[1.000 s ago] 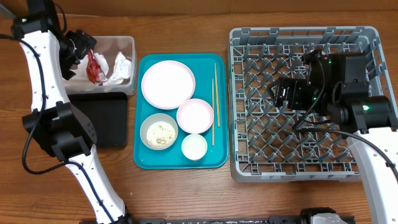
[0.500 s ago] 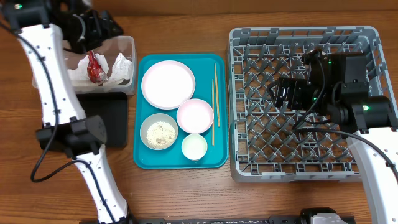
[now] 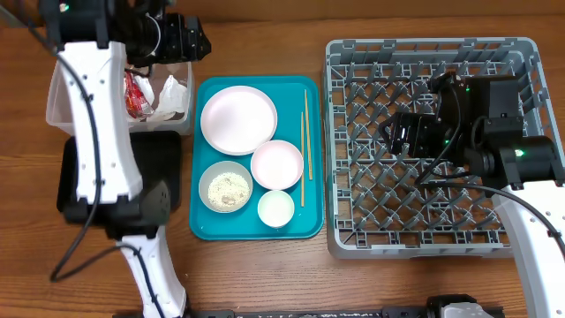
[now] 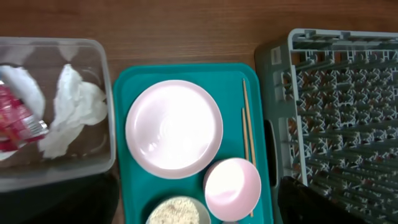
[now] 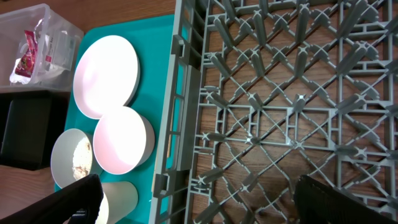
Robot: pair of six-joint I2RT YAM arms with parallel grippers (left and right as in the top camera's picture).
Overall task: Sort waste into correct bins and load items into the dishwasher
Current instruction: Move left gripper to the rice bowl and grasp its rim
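Large grey pegged plastic dish rack [image 3: 424, 42] — empty, nothing loaded.
Teal serving tray [image 3: 256, 231]: round white plate [image 3: 238, 119], empty white bowl [image 3: 277, 164], white bowl of rice [image 3: 226, 189], small white cup [image 3: 275, 208] and thin wooden chopsticks [image 3: 305, 146], all unsorted.
Clear plastic tub [image 3: 184, 62]: crumpled white napkins [image 3: 172, 95] and red snack wrapper [image 3: 134, 95] — binned.
Left gripper [image 3: 187, 40] and right gripper [image 3: 402, 132]: both spread wide, holding nothing.

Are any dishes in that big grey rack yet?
No, the rack holds no dishes; the plate, rice bowl, empty bowl and cup sit on the teal tray.
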